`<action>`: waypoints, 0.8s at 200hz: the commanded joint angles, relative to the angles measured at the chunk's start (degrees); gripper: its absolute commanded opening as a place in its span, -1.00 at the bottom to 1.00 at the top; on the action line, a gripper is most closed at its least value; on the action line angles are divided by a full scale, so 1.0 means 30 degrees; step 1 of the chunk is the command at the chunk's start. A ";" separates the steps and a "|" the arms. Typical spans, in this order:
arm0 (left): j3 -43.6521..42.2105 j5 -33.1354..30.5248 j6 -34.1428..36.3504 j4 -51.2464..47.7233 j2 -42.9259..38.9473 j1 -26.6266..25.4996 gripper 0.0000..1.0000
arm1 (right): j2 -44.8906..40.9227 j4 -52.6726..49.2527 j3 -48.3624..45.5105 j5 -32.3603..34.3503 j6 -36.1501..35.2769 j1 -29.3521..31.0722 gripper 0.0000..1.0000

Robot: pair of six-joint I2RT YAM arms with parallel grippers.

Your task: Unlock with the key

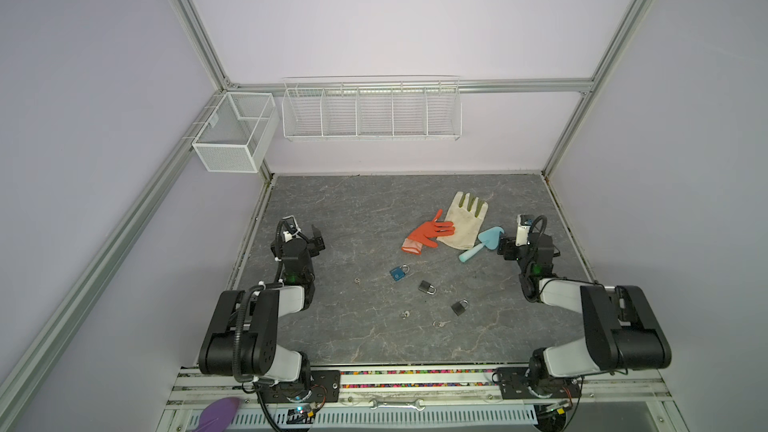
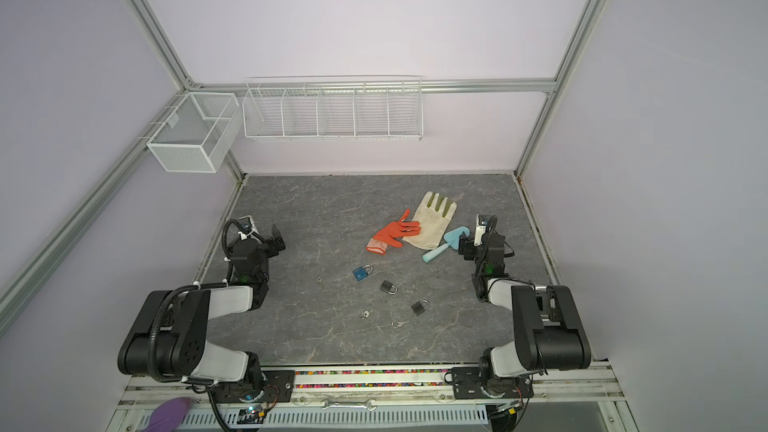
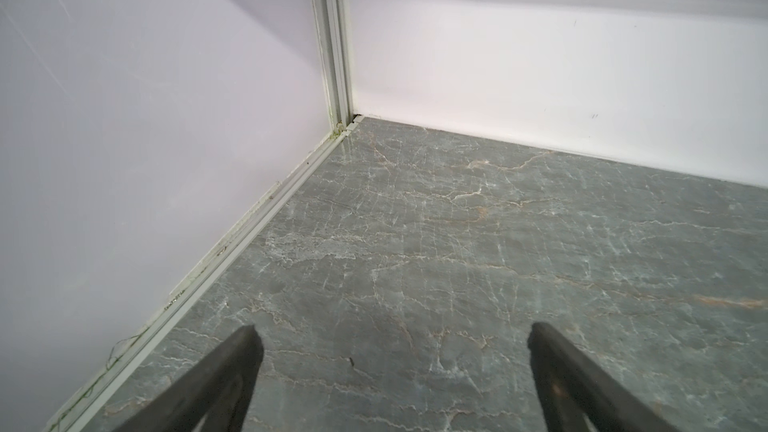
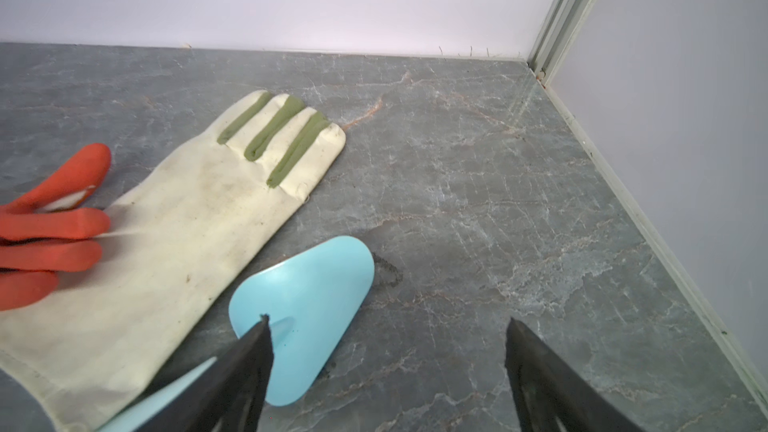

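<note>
Nothing of the task is done yet, as far as the table point(image 1: 332, 209) shows you. Three locks lie loose near its middle: a blue padlock point(image 1: 399, 273), a dark padlock point(image 1: 427, 287) just beside it, and a second dark padlock point(image 1: 459, 307) nearer the front. Their shackles look closed (they are too small in both top views to be certain). One key point(image 1: 358, 280) lies alone toward the left arm's side. A second key point(image 1: 405, 314) and a third key point(image 1: 438, 323) lie near the front, close to the second dark padlock. No key is in a lock or in a grip, and you cannot tell which key fits which lock. Everything is left to do: pick a key, steady a lock, insert, turn.

Your left arm point(image 1: 249, 326) is folded back at the table's left edge. Its left gripper point(image 3: 390, 342) is spread wide and empty, aimed at the bare far corner. Your right arm point(image 1: 602, 326) mirrors it at the right edge. Its right gripper point(image 4: 388, 326) is also spread and empty, hovering over the blade of a blue trowel point(image 4: 307, 305), well apart from the locks.
</note>
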 commanded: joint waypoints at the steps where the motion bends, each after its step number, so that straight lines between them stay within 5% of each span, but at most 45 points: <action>1: 0.0124 0.0158 -0.0129 -0.2319 -0.1972 0.0143 1.00 | -0.1383 -0.2220 0.0469 0.0252 -0.0007 0.0098 0.77; 56: 0.3579 0.0909 -0.4723 -1.2954 -0.7094 0.0149 1.00 | -0.4524 -0.9398 0.3224 -0.0118 0.4241 -0.0145 0.77; 99: 0.2619 0.0684 -0.9001 -1.3283 -1.0356 0.0172 1.00 | -0.7157 -1.5312 0.4278 0.1142 1.0637 -0.0446 0.78; 120: 0.3352 0.2173 -1.0060 -1.5208 -1.1040 0.0164 1.00 | -0.7457 -1.7122 0.4750 -0.1548 1.0653 -0.0545 0.78; 160: 0.3694 0.5931 -1.0597 -1.7409 -1.1505 0.0143 1.00 | -0.8294 -1.8182 0.4168 -0.2831 1.1786 -0.0468 0.78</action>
